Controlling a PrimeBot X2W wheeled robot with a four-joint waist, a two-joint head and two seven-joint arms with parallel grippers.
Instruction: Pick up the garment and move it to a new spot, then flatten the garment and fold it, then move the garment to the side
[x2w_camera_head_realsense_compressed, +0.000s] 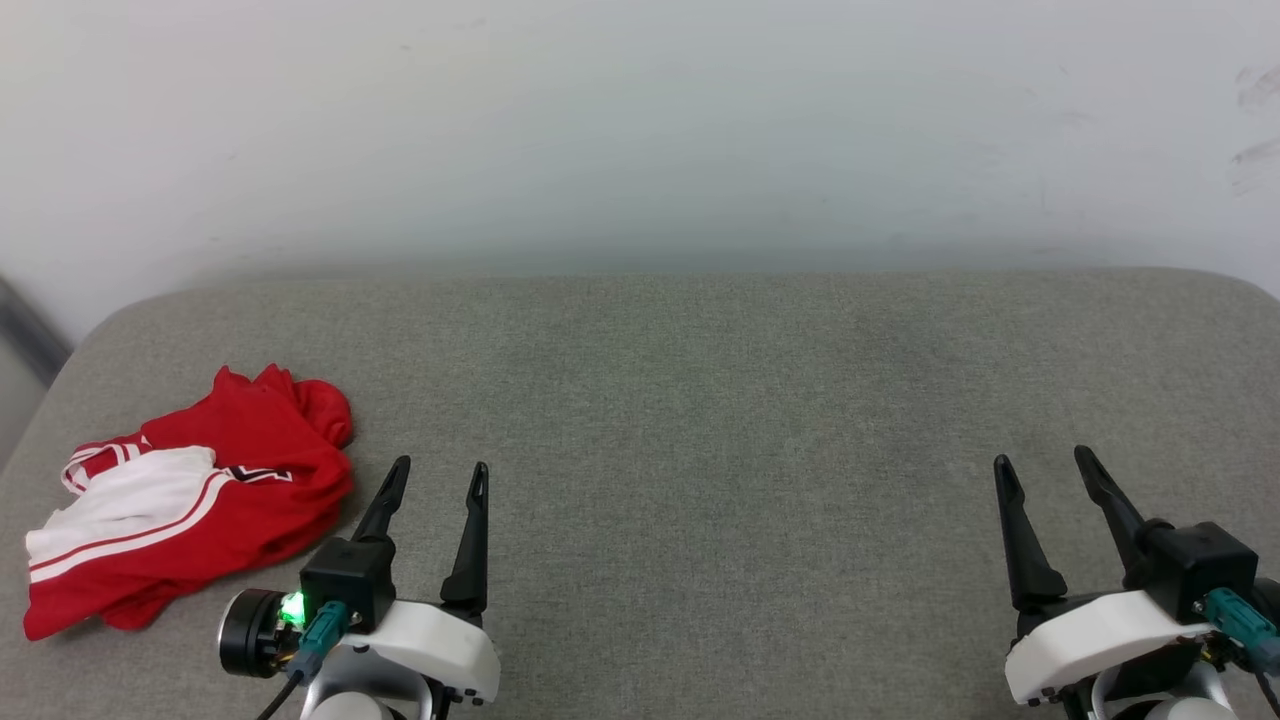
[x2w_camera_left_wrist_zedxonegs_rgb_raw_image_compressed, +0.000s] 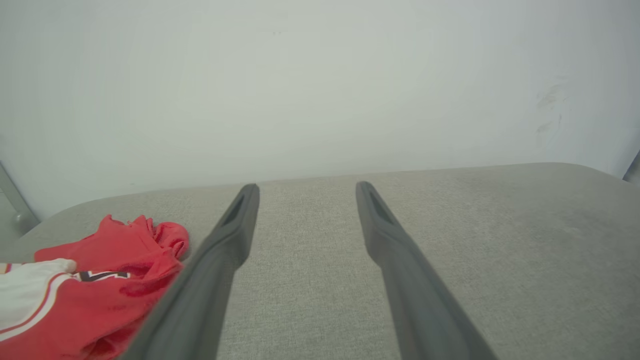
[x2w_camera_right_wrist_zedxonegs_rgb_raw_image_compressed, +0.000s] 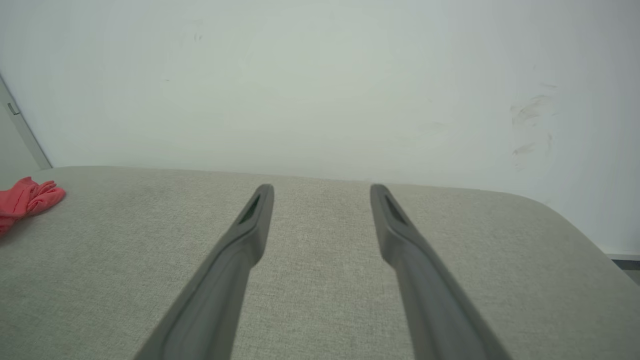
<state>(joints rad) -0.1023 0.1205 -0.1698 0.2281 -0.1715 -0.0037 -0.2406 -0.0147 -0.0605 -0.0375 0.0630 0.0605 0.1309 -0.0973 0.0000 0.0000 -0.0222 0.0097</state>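
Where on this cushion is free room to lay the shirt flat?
The wide stretch between the left tool and right tool, back to the wall, is bare. The left end of the cushion is crowded by the garment.

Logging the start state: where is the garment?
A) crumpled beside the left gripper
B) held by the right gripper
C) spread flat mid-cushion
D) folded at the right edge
A: the garment lies crumpled at the left of the cushion, next to the open left gripper; the right gripper is open and empty.

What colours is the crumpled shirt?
The garment is red with white striped trim; head view shows it best.
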